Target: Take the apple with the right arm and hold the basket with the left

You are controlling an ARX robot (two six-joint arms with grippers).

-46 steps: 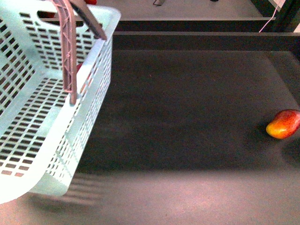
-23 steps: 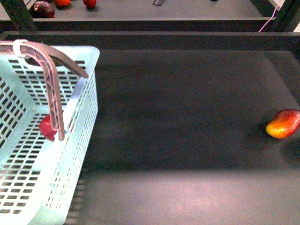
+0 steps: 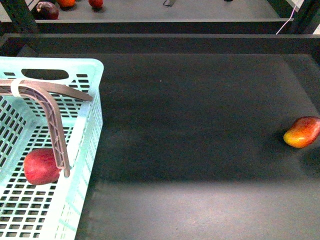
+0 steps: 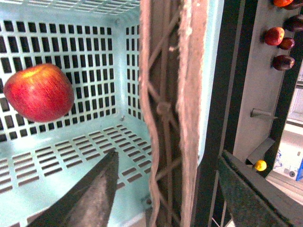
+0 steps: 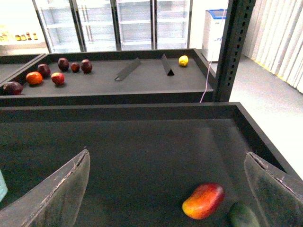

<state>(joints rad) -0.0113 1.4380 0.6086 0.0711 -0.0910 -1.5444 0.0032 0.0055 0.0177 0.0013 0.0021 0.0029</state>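
Note:
The pale turquoise basket [image 3: 89, 125] stands at the left of the dark table. The deep-red apple [image 3: 41, 166] lies on its slotted floor, near the right wall. My left gripper [image 3: 75, 135] is shut on that wall, and its brownish lattice finger [image 3: 55, 125] hangs inside, next to the apple. In the left wrist view the apple [image 4: 39, 92] rests on the basket [image 4: 71, 156] floor, and my left gripper [image 4: 169, 155] straddles the wall. My right gripper [image 5: 165, 189] is open and empty above the table, far from the basket; it is out of the front view.
A red-and-yellow mango [image 3: 302, 131] lies at the table's right edge; it also shows in the right wrist view [image 5: 203, 200] beside a dark green fruit [image 5: 244, 215]. A back shelf [image 5: 118, 85] holds several fruits. A raised lip [image 3: 200, 42] borders the table's far side.
The basket has come down from a raised tilt to level and shifted left. The apple has rolled into view towards the near side. The mango has not moved.

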